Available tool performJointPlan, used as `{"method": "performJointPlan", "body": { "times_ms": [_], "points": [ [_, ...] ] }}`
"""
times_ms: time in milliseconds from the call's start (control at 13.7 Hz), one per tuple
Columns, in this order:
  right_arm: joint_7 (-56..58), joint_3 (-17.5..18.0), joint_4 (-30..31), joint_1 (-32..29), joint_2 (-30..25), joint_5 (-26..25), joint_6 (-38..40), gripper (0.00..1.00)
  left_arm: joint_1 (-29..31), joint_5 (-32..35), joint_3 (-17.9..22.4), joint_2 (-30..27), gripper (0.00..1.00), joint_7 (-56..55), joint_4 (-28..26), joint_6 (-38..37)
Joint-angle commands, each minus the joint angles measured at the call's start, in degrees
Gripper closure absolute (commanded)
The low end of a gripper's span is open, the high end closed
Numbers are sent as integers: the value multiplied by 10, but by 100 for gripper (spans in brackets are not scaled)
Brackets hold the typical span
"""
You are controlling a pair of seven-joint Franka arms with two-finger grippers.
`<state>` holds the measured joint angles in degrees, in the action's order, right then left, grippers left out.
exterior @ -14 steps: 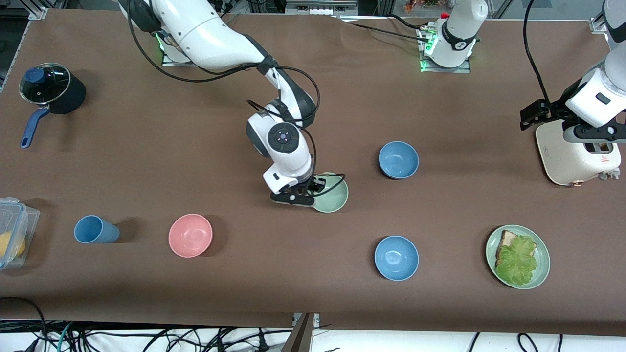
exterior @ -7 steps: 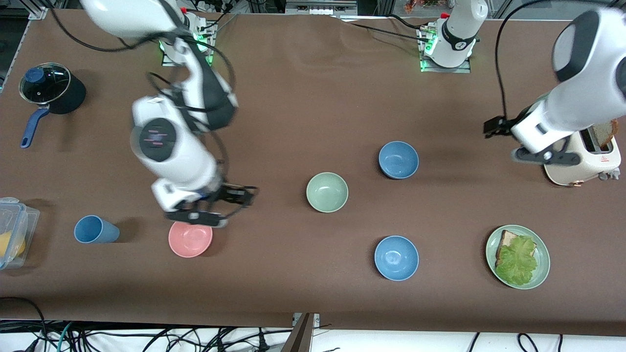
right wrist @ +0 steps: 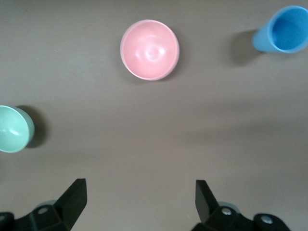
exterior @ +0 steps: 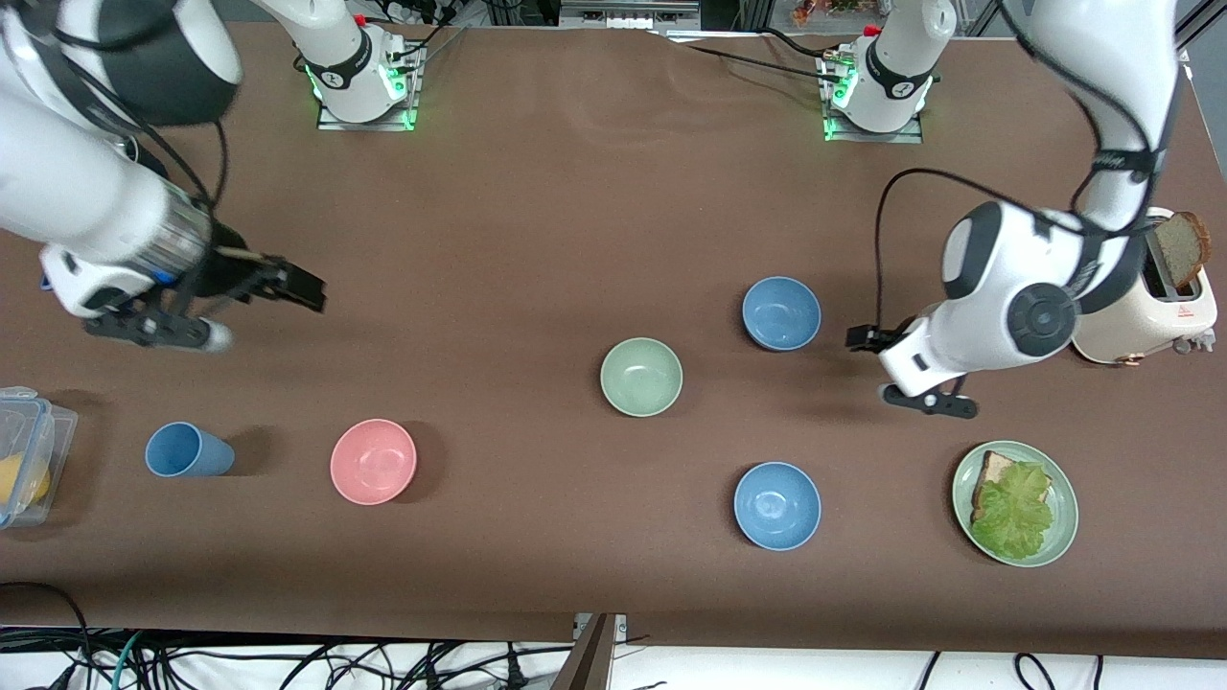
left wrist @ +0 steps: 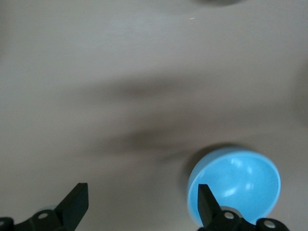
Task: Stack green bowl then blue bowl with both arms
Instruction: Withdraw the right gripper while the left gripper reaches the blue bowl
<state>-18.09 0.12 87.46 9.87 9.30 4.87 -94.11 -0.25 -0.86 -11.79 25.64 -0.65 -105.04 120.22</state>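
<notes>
**Four bowls, two empty grippers**

Counted on the table: one green bowl (exterior: 641, 377), mid-table; one blue bowl (exterior: 781, 313), greyish, just toward the left arm's end and farther from the front camera; one brighter blue bowl (exterior: 777, 505); one pink bowl (exterior: 373, 461); one blue cup (exterior: 186, 450). Nothing stacked. Left gripper (exterior: 874, 337) up over bare table beside the blue bowl, fingers spread, holding nothing. Right gripper (exterior: 288, 284) over the right arm's end, likewise spread and empty. Pot mostly hidden by the right arm; container (exterior: 27, 454) cut off at the edge.
</notes>
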Motion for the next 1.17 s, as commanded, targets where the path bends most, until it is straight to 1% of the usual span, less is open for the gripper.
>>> {"method": "performJointPlan", "body": {
  "times_ms": [0,73,219,438,511,584,657,730,949,1096],
  "points": [
    [21,-14,78,2,-71,8,-4,0,-6,-12,-9,-17,0,5,-108,129],
    [35,-24,78,2,-76,5,8,0,-13,-11,-10,-16,0,5,-125,151],
    [67,-46,76,2,-79,1,18,0,-33,-11,-9,-14,1,5,-140,158],
    [71,-42,73,4,-78,-29,19,0,-42,-11,-10,-15,5,5,-147,154],
    [71,-42,72,3,-77,-30,18,0,-42,-10,-10,-14,17,5,-147,153],
    [71,-42,72,3,-75,-32,17,0,-44,-11,-10,-11,45,5,-147,153],
    [73,-46,69,3,-72,-33,17,0,-44,-11,-10,-9,78,4,-141,150],
    [75,-45,57,3,-69,-34,19,0,-44,-10,-10,-8,100,6,-141,148],
    [72,-44,35,4,-67,-64,35,0,-47,-10,-10,-9,100,9,-139,145],
    [65,-47,29,0,-61,-60,25,0,-47,-10,-10,-15,100,25,-140,141]
  ]
}}
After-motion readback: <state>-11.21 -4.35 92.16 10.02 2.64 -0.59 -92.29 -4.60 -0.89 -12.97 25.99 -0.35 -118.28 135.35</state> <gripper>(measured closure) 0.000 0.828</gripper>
